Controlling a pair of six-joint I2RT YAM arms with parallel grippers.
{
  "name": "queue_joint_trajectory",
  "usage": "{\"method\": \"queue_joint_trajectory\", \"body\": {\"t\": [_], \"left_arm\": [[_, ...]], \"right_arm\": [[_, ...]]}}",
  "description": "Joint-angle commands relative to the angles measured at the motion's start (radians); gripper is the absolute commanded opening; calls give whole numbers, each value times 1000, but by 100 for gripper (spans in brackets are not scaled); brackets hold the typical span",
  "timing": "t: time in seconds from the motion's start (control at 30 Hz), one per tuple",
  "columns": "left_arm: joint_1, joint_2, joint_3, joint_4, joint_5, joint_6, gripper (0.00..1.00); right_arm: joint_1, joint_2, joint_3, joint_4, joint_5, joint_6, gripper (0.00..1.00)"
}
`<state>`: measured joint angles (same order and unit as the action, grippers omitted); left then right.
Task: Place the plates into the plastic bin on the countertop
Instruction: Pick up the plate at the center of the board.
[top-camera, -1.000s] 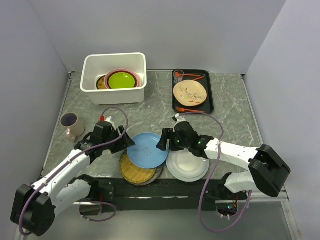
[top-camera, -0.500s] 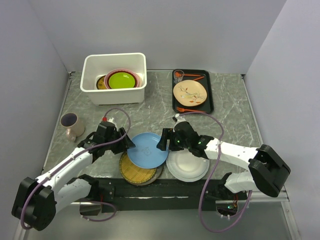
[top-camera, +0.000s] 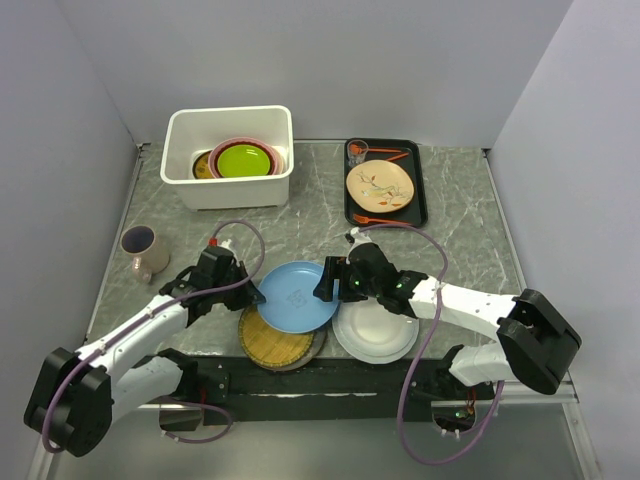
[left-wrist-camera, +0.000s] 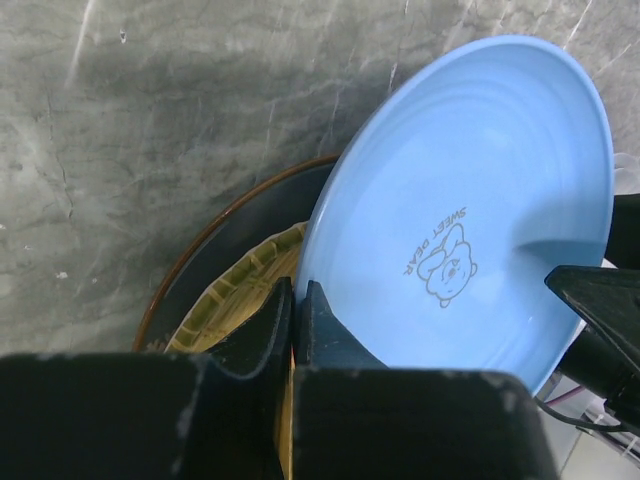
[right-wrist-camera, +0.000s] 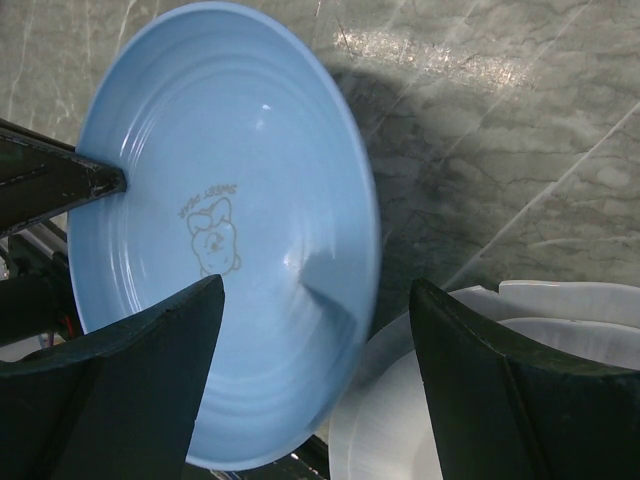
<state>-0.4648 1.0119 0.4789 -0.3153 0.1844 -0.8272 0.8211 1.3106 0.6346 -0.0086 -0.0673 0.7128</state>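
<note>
Nearest the arm bases, two stacks of two plates lie flat on the countertop (top-camera: 300, 225): a gold-patterned brown plate (top-camera: 272, 345) on the left and two white plates (top-camera: 378, 335) to its right. Another, darker plate sits under the brown one. Just beyond them the blue plate (top-camera: 297, 298) hangs tilted, partly over the brown plate, between the two arms. The left gripper (top-camera: 252, 293) has its fingers drawn almost together, pinching the plate's left rim, as the left wrist view shows plainly. The right gripper (top-camera: 326, 282) stands at the opposite rim with its jaws spread wide. The plate's edge lies in the gap, but neither finger appears to press on it, so the left side alone seems to carry the plate. Farther back on the left stands a mug (top-camera: 140, 245), and on the right a black tray (top-camera: 418, 195) holds a peach plate (top-camera: 380, 185). At the back, left of centre, the plastic bin (top-camera: 240, 190) already holds a lime green plate (top-camera: 243, 159) nested in a pink plate (top-camera: 243, 142), with a brownish piece at its left side that is too hidden to name. By this count the job looks partway done, with the blue, white and brown plates yet to go in. The blue one is in hand but well apart from the bin.
</note>
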Motion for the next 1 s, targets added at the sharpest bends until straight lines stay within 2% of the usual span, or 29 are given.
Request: {"method": "queue_joint_trajectory", "body": {"t": [0.0,0.6,0.97], "left_arm": [[-5,-35,47,5,-16,5,1],[-8,-16,96,-51,-117,25,1],[-8,14,127,-45,-157,23,1]], "right_arm": [[-4,-37,16,15,24,-3,82],[-5,-53,31,-7,29,-4,82],[-5,-131,2,-8,38,-3,82]]}}
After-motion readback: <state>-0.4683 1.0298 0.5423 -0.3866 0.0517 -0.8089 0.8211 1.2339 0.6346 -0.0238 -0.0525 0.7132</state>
